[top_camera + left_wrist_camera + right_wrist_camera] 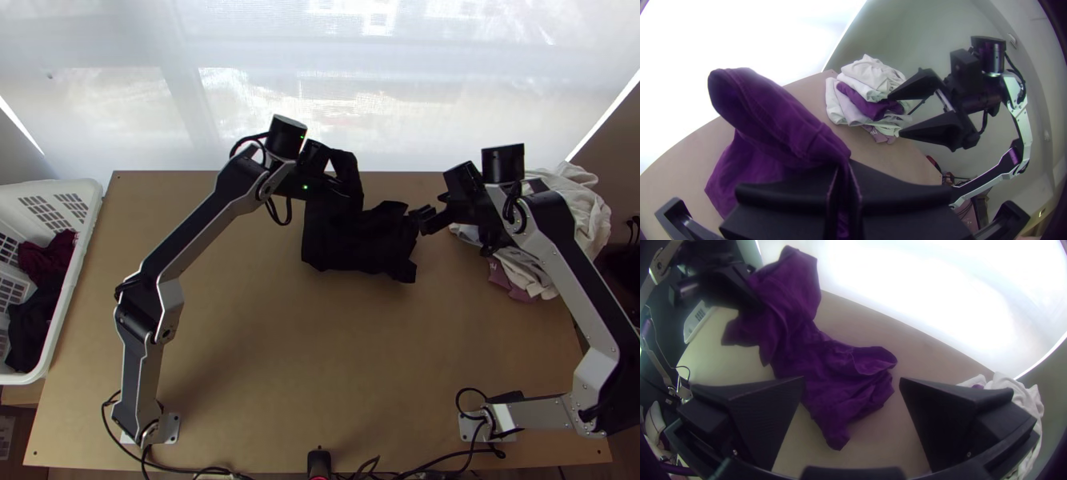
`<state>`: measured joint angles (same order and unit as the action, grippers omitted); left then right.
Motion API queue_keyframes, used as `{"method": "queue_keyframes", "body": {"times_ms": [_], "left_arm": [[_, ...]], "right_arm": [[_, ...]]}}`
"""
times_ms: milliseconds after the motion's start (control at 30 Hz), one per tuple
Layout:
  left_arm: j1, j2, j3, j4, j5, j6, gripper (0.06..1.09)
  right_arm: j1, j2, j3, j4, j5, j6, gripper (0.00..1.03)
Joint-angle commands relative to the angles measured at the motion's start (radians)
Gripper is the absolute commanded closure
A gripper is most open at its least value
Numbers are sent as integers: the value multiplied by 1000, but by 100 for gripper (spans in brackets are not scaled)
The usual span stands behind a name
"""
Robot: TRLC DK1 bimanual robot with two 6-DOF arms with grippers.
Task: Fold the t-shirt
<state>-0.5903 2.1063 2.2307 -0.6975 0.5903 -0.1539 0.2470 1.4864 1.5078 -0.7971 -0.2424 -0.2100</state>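
The shirt (pixel 344 244) is bunched at the far middle of the desk (pixel 240 360), partly lifted at its far left by the left gripper (pixel 843 173), which is clamped on a gathered bit of cloth. The right gripper (pixel 852 381) has its fingers spread and holds nothing; it hangs just beside the shirt's right end, with the pile (pixel 588 204) behind it to the right.

The step in hand looks like getting a second hold so the shirt can be opened out. For that, the right gripper should go low over a loose edge or corner, take a single layer if possible, and close before anything is pulled. Then draw the two apart gently until the creases ease, and lay the cloth toward the near side, where there is room to smooth it, well away from the pile
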Motion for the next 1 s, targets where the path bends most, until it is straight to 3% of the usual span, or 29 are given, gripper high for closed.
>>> {"method": "queue_keyframes", "body": {"times_ms": [0, 333, 967], "left_arm": [[-71, 63, -2, 95, -33, -7, 105], [-132, 161, 3, 208, -99, -16, 105], [-181, 304, 64, 360, -142, -65, 105]], "right_arm": [[-25, -58, -60, -10, 17, -12, 5], [-25, -81, -86, -24, 17, -14, 5], [-38, -109, -127, -31, 17, -12, 5]]}}
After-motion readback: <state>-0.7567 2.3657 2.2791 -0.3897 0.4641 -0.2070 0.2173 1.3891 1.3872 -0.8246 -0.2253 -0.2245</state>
